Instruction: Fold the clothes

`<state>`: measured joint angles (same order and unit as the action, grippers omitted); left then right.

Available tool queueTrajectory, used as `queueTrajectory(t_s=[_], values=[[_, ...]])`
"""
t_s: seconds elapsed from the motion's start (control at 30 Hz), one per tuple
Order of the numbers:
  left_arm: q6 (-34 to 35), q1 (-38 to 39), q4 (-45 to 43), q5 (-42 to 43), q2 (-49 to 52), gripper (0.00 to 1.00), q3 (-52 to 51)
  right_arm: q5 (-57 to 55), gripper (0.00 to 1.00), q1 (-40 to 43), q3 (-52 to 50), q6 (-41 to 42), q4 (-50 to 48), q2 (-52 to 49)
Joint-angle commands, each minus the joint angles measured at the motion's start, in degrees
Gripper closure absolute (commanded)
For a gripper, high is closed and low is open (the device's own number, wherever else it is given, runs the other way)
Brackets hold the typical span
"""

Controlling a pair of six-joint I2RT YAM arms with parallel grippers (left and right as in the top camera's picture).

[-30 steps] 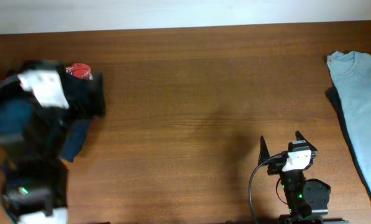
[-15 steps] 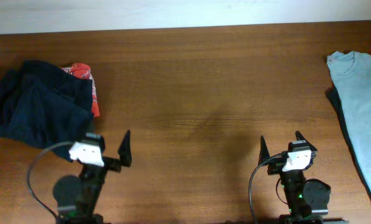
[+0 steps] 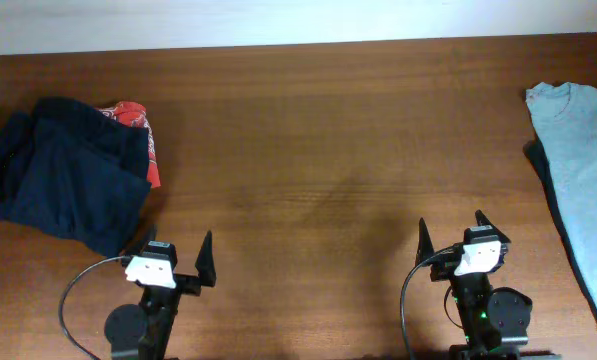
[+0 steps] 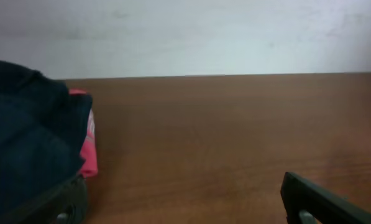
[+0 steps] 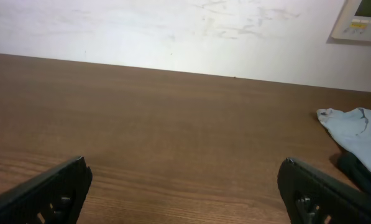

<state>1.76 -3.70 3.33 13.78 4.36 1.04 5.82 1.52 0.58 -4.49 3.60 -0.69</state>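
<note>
1. At the far left of the table lie the clothes, one dark navy garment crumpled into a soft heap.
2. The heap shows no neat edges. It is a little wider across the table than it is deep, so its long axis runs roughly left to right, and one loose corner points down toward the near edge.
3. A red shirt peeks out at the heap's far right side, touching the navy fabric and partly covered by it. In the left wrist view the red shows as a strip under the navy edge.
4. The left gripper sits near the front edge, just right of that loose corner, jaws spread wide and holding nothing. Whether its left finger touches the fabric cannot be told.
5. The right gripper stands well apart to the right, also near the front edge, jaws wide, with only bare wood between the fingers.
6. At the right edge lies a pale grey-blue T-shirt, spread flat, its long axis running from far to near, with a dark cloth showing under its left side.
</note>
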Motion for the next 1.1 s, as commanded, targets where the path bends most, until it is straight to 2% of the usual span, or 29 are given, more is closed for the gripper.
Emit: queueTrajectory(t_s=[0.0, 1.07], values=[[-1.92, 0.24, 0.39, -2.27, -1.77, 0.01, -0.52, -0.31, 0.01, 0.44, -0.26, 0.70, 0.42, 0.48], [-3.06, 0.28, 0.22, -1.60, -4.07, 0.01, -0.50, -0.31, 0.01, 0.44, -0.26, 0.70, 0.42, 0.48]])
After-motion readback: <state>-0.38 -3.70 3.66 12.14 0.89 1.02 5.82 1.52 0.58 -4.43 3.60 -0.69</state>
